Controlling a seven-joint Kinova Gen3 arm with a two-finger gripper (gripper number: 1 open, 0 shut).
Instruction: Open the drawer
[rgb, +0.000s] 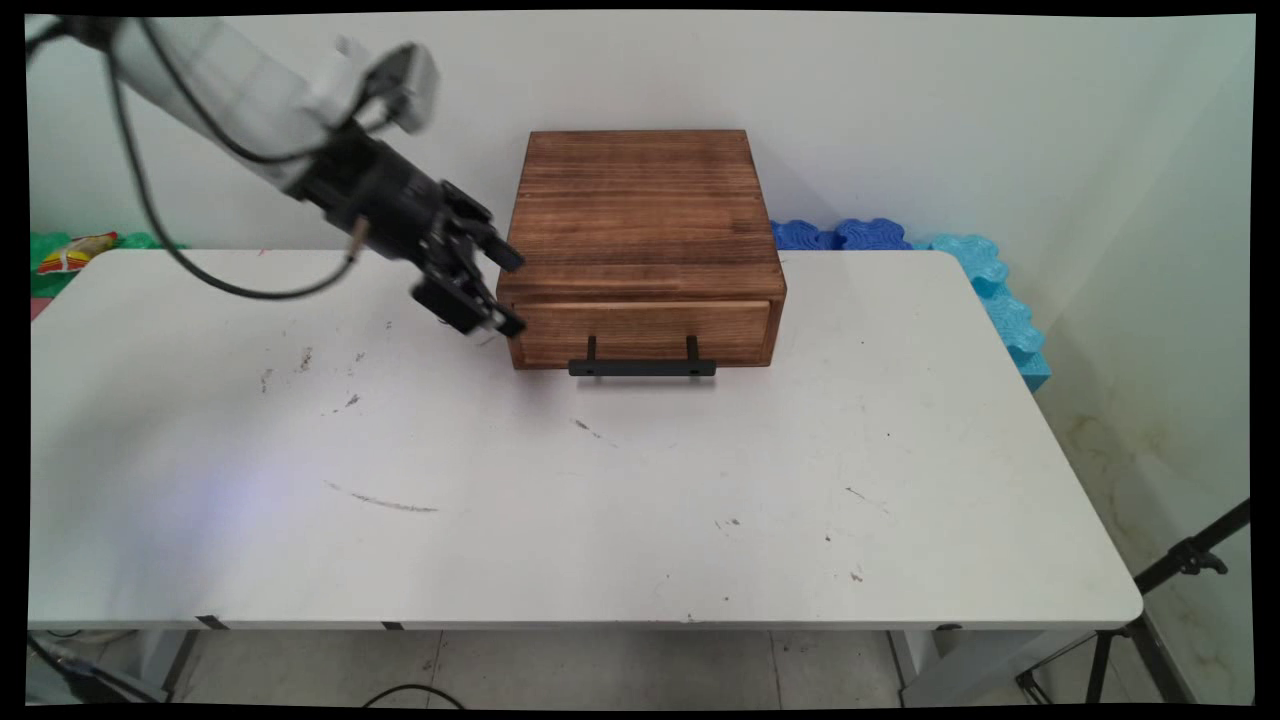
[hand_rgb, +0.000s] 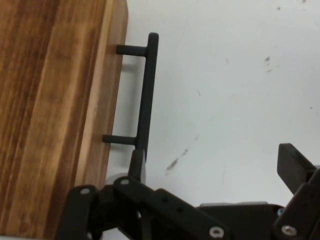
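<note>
Main view. White worktop (rgb: 640, 480), scuffed with dark marks. A brown wooden drawer box (rgb: 642, 225) stands at the far middle of it, close to the wall. Its drawer front (rgb: 645, 330) faces the near side and sits flush, with a black bar handle (rgb: 642, 366) on two short posts. The black pincer (rgb: 485, 290) hangs just beside the box's left near corner, above the worktop, fingers spread apart with nothing between them. The lower fingertip overlaps the box's left edge in the picture; whether it touches the wood cannot be told. A black cable (rgb: 150, 210) loops down from the arm. Blue foam pieces (rgb: 985, 280) lie behind and to the right of the worktop, partly hidden by the box and the worktop's edge. At the far left a green thing with a red-and-yellow packet (rgb: 75, 252) is cut off by the edge; any print on it is too small to read. A black tripod leg (rgb: 1185, 565) shows at lower right (only partly in frame).

Hand view. The box's wood (hand_rgb: 50, 115) fills the left side, cut off at the edge. The handle (hand_rgb: 146, 95) stands clear of the drawer front. Bare worktop (hand_rgb: 235, 90) to the right. One finger (hand_rgb: 137, 167) lies close to the handle's nearer end, the other finger (hand_rgb: 295, 167) well apart from it, so the pincer is open. No writing readable anywhere.
</note>
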